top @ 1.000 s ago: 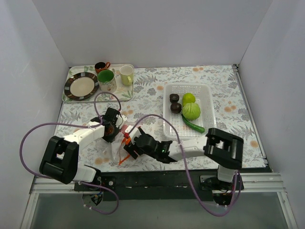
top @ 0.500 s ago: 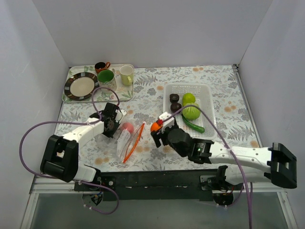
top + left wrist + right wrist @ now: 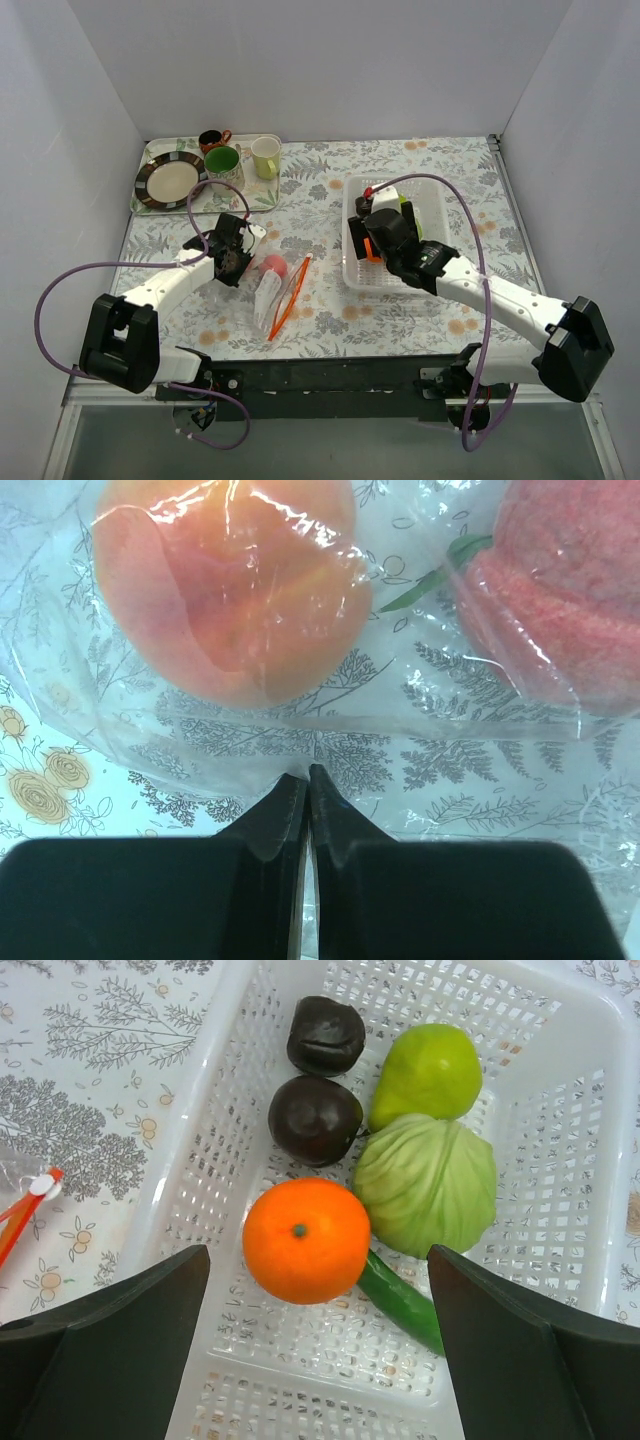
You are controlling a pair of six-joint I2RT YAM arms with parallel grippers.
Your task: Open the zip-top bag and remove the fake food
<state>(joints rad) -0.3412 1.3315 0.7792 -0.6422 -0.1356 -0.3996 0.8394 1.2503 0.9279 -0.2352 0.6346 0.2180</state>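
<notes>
The zip-top bag (image 3: 268, 292) lies on the floral table, its orange-red zip strip (image 3: 291, 292) at its right side. A pink peach (image 3: 270, 266) is inside it. My left gripper (image 3: 236, 266) is shut on the bag's clear plastic (image 3: 308, 772); through it the left wrist view shows the peach (image 3: 230, 580) and a red-pink piece (image 3: 580, 590). My right gripper (image 3: 378, 240) is open over the white basket (image 3: 432, 190). An orange (image 3: 305, 1240) lies free in the basket between the fingers, beside two dark pieces (image 3: 315, 1118), a green pear (image 3: 425, 1070), a green cabbage-like piece (image 3: 425, 1180) and a green pod (image 3: 400, 1300).
A tray (image 3: 205, 200) at the back left holds a plate (image 3: 171, 181), a green mug (image 3: 223, 165), a cream mug (image 3: 265, 156) and a small brown cup (image 3: 212, 138). White walls enclose the table on three sides.
My right gripper carried the orange from the bag to the basket and opened; the orange now lies in the basket. My left gripper stays shut on the bag.
</notes>
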